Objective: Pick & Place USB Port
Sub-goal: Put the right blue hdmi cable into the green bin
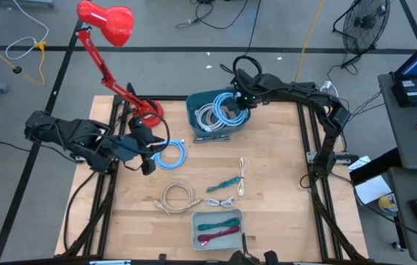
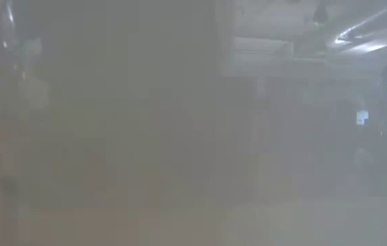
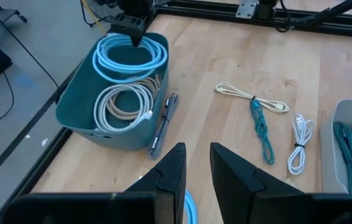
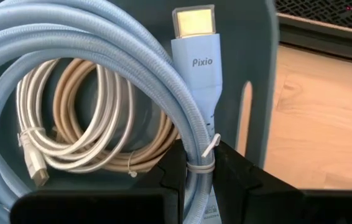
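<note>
Fingers, right gripper (image 4: 194, 180): pinched on the light blue cable (image 4: 101, 68) at its tie-wrapped neck, just below the plug marked "Pixio". The coil is held inside the teal bin (image 1: 196, 118), directly ahead of the fingers. A white cable (image 4: 36, 137) and a beige cable (image 4: 111, 140) are seen lying beyond the fingers, against the bin floor.

Fingers, left gripper (image 3: 196, 177): slightly parted, nothing between them. They are held above the table (image 1: 282, 184); a second light blue coil (image 1: 172, 154) lies just beneath and beside them, untouched.

Other items, well apart from both sets of fingers: a grey strap (image 3: 162, 124) against the bin's outer wall; a cream cable (image 3: 250, 98), a teal cable (image 3: 261, 127) and a small white cable (image 3: 298, 144) on the bare wood; a white tray (image 1: 219, 227) holding a teal and a red cable; a tan coil (image 1: 177, 197); a red desk lamp (image 1: 113, 29).

Step in hand: judged as placement, the blue cable being already within the bin and not yet released.

Next move: the fingers are to be spread so the coil settles on the others, then the gripper lifted straight clear, so that the tie is not snagged.

The low view is fogged; nothing is read from it.
</note>
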`<action>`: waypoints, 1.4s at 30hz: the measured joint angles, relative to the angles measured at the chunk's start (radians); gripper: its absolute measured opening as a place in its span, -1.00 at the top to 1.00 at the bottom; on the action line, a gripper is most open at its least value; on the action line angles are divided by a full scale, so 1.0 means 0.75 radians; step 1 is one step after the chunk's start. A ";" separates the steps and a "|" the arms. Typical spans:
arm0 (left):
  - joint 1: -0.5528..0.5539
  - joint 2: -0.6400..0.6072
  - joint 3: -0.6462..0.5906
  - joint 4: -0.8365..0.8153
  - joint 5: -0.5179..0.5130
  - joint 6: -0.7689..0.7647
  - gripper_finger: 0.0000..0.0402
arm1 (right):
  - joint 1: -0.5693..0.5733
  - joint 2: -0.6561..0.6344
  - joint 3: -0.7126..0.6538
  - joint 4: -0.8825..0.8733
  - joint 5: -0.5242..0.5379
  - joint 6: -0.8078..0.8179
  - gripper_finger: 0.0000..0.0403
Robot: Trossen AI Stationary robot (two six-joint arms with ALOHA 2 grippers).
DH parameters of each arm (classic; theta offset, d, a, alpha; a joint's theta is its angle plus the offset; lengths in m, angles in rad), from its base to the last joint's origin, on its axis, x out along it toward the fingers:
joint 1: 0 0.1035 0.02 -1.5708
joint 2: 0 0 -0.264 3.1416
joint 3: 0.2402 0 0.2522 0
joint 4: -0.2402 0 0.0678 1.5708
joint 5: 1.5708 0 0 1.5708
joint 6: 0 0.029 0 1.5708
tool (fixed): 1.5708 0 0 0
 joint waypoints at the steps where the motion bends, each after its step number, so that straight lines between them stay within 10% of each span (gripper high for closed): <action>1: 0.000 0.000 0.000 0.000 -0.001 0.003 0.62 | 0.007 0.000 0.000 -0.001 0.000 -0.004 0.78; 42: 0.001 0.001 0.000 -0.038 -0.009 -0.058 0.62 | 0.051 0.352 0.347 -0.180 0.072 -0.173 0.79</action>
